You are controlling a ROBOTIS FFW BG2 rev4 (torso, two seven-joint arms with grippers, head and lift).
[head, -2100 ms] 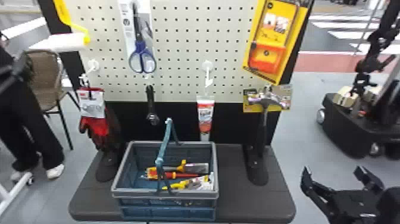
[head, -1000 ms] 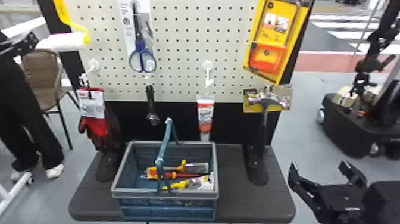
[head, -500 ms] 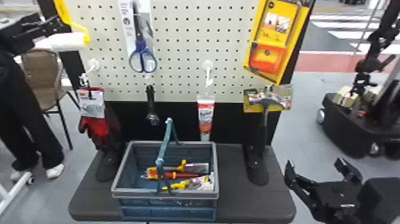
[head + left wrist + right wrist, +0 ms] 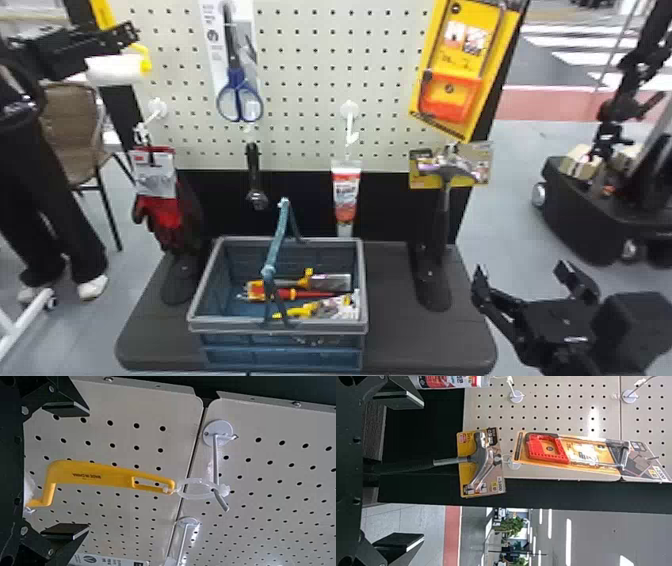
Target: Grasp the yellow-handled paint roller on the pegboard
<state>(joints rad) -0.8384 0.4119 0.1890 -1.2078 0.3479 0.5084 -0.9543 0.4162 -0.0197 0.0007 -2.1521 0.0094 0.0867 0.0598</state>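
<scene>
The paint roller hangs at the pegboard's (image 4: 310,125) top left corner, with its yellow handle (image 4: 102,12) above the white roller sleeve (image 4: 115,70). My left gripper (image 4: 125,37) is up beside it, open, its tips next to the handle's bend. In the left wrist view the yellow handle (image 4: 107,477) lies between the two spread fingers of the left gripper (image 4: 85,469), and neither finger visibly touches it. A white loop (image 4: 198,489) ties the handle to a white hook (image 4: 216,455). My right gripper (image 4: 522,280) (image 4: 415,469) is open and empty, low off the table's right end.
A blue basket (image 4: 200,300) of tools stands on the black table (image 4: 415,340). Scissors (image 4: 240,100), a wrench (image 4: 254,175), a tube (image 4: 345,195), a hammer (image 4: 442,200), red gloves (image 4: 160,215) and a yellow pack (image 4: 460,65) hang on the board. A person (image 4: 30,200) and a chair (image 4: 75,130) are at the left.
My left arm has come up from the left edge to the roller at the board's top left. My right gripper has shifted a little left towards the table.
</scene>
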